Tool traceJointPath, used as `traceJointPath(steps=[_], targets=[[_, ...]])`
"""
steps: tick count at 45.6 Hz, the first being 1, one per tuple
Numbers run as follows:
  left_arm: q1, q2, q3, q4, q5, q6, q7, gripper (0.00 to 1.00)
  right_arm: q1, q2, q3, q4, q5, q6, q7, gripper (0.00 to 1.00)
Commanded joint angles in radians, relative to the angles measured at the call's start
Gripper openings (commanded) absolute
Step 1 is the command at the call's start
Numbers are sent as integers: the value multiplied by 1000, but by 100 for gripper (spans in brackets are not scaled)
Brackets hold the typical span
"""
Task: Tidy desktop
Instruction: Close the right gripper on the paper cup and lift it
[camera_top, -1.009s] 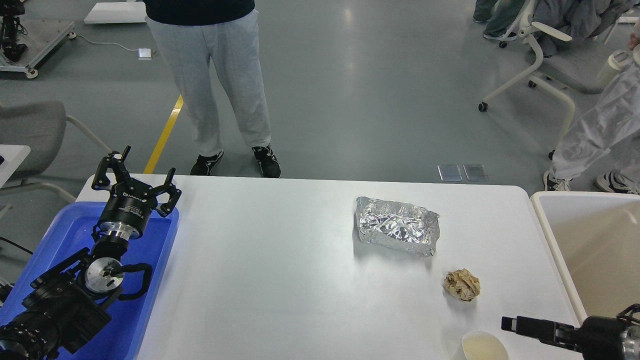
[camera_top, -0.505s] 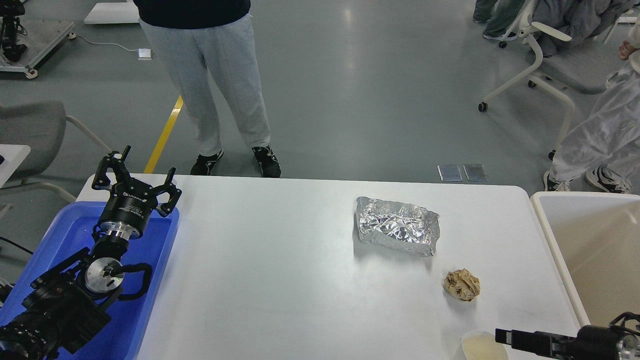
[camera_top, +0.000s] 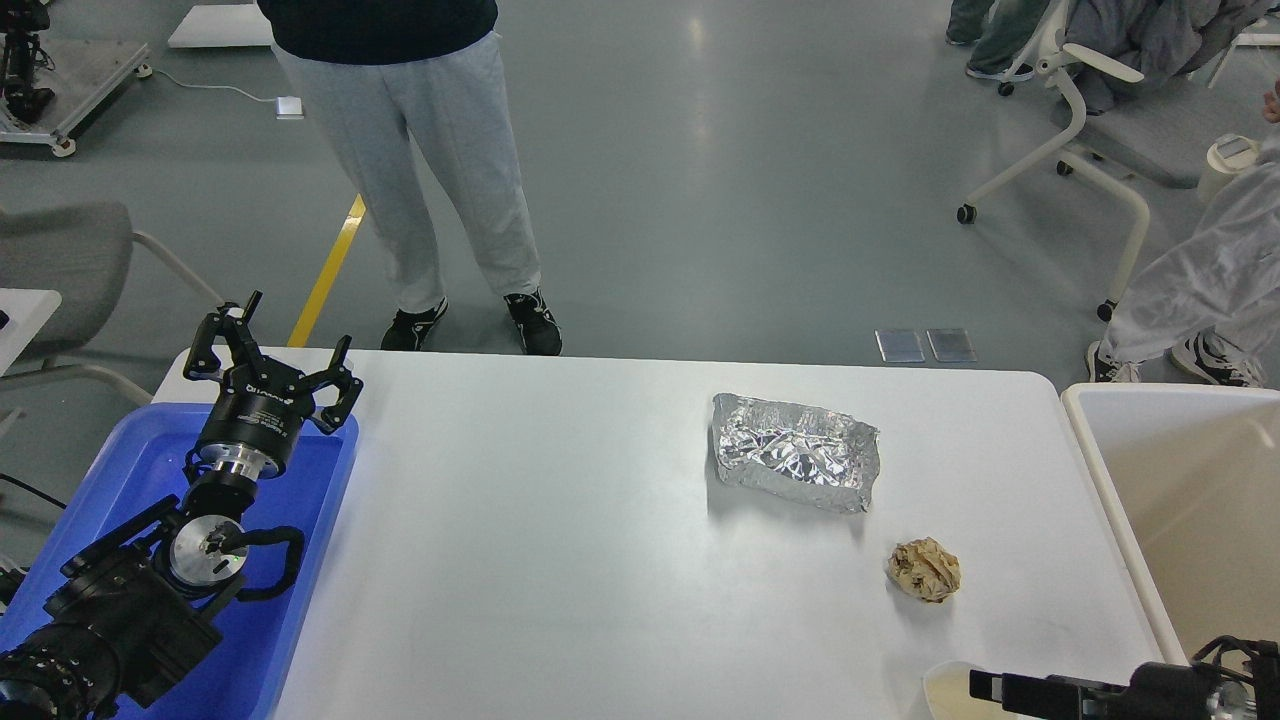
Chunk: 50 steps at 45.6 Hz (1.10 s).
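Observation:
The white desktop (camera_top: 550, 520) holds a crumpled foil tray (camera_top: 795, 452) right of centre and a brown paper ball (camera_top: 924, 570) in front of it. A paper cup (camera_top: 945, 680) shows only in part at the bottom edge. My left gripper (camera_top: 275, 350) is open and empty, held up over the far corner of the blue tray. My right gripper (camera_top: 985, 686) lies low at the bottom right, its tip at the cup's rim. It is seen side-on as one dark bar, so its fingers cannot be told apart.
A blue plastic tray (camera_top: 300, 560) sits at the desktop's left edge under my left arm. A beige-white bin (camera_top: 1100, 470) stands off the right edge. A person (camera_top: 440, 180) stands behind the far edge. Office chairs and seated people are at the far right.
My right gripper has moved down and to the left, onto the cup at the bottom edge. The standing person has shifted slightly left. My left arm has not moved.

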Motion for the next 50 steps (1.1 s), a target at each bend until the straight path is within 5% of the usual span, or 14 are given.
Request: traceJointPath(steps=[1, 43, 50], targets=[[-1, 0, -1, -1, 0, 0, 0, 100, 0, 7, -18, -17, -14, -37, 2, 100], [-1, 0, 1, 0, 0, 0, 0, 100, 17, 33, -107, -45, -196, -167, 37, 99], [-1, 0, 1, -1, 0, -1, 0, 100, 17, 61, -115, -62, -208, -222, 39, 92]])
